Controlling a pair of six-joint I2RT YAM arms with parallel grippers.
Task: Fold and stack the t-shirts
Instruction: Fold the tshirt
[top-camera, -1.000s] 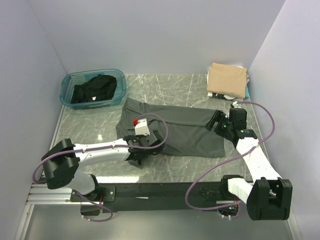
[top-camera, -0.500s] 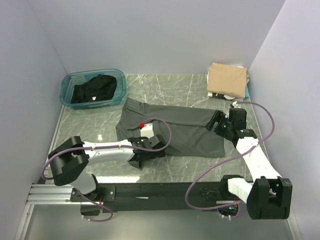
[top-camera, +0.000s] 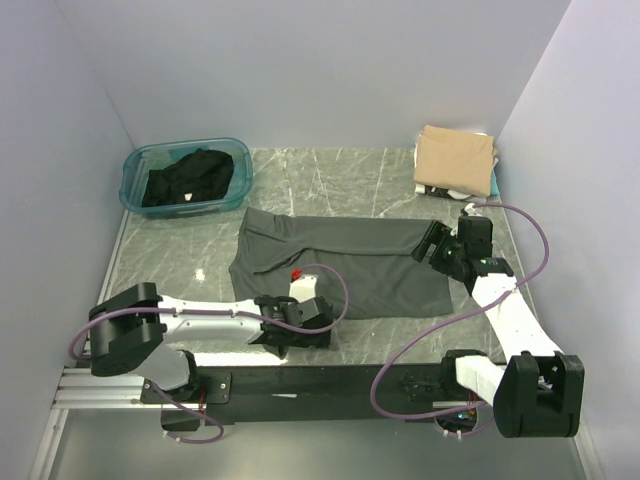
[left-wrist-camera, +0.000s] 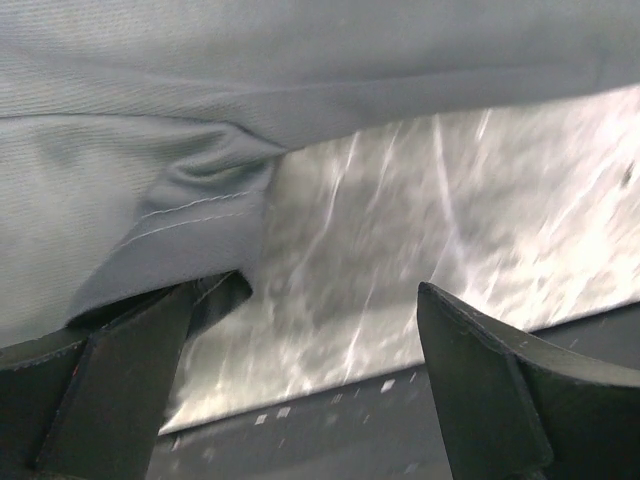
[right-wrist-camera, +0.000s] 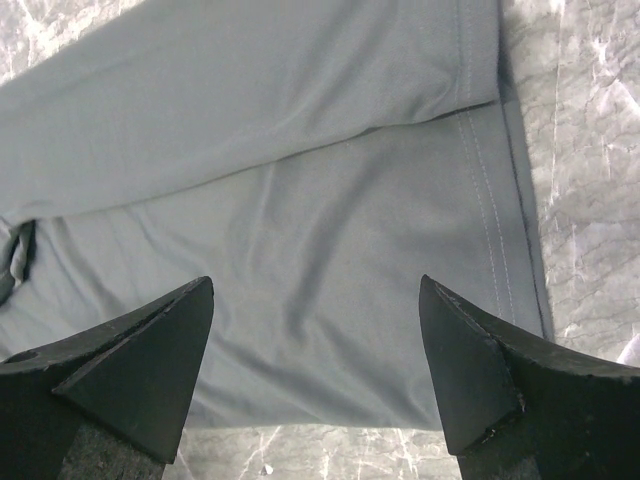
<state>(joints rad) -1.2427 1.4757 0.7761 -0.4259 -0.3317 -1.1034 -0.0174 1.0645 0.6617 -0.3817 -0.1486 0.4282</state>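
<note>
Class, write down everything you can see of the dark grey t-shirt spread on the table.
The dark grey t-shirt is soft, matte knit cloth with stitched hems. It lies flat on the marbled table, folded into a long band running left to right, one layer overlapping another. A fold on its near edge is puckered. The open left gripper sits at that fold, close beside the cloth. The open right gripper hangs over its right end; whether either touches it cannot be told.

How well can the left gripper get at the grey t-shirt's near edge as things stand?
Probably yes: the left gripper hovers open at the near corner of the grey t-shirt, with nothing between them.
</note>
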